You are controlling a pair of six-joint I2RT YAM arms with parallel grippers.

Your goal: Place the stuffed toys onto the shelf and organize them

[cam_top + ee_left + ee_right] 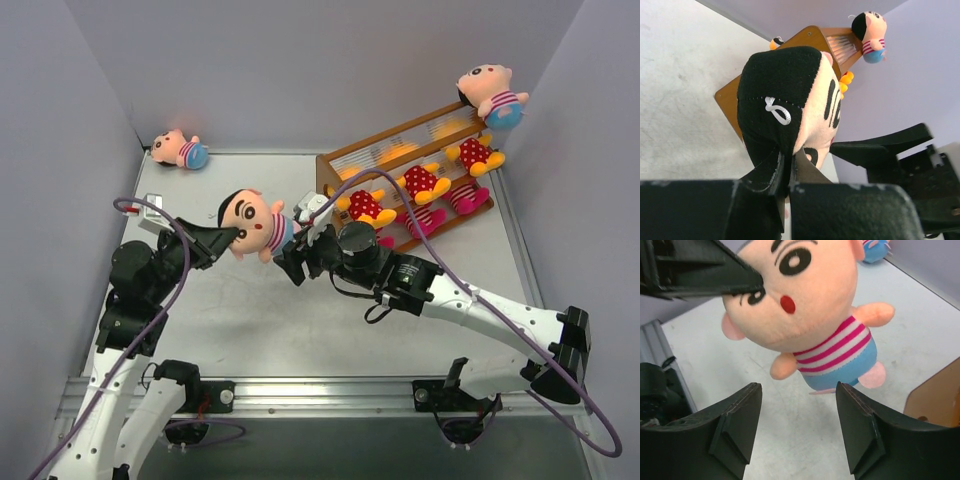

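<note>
A peach-faced boy doll [255, 225] in a striped shirt and blue shorts hangs in the air between the two arms. My left gripper [232, 235] is shut on its black hair [790, 95], with the jaws pinched together on the plush [789, 167]. My right gripper [799, 405] stands open just below the doll's body [835, 355] and touches nothing. The wooden shelf [330, 160] stands at the back right and holds yellow bears [425, 182] and magenta-limbed dolls [465, 198]. Another boy doll [492, 92] lies on its top right end.
One more boy doll [178, 150] lies on the table at the far left, near the wall. Grey walls close in on the left, back and right. The shelf's near corner [940, 395] is close to my right gripper.
</note>
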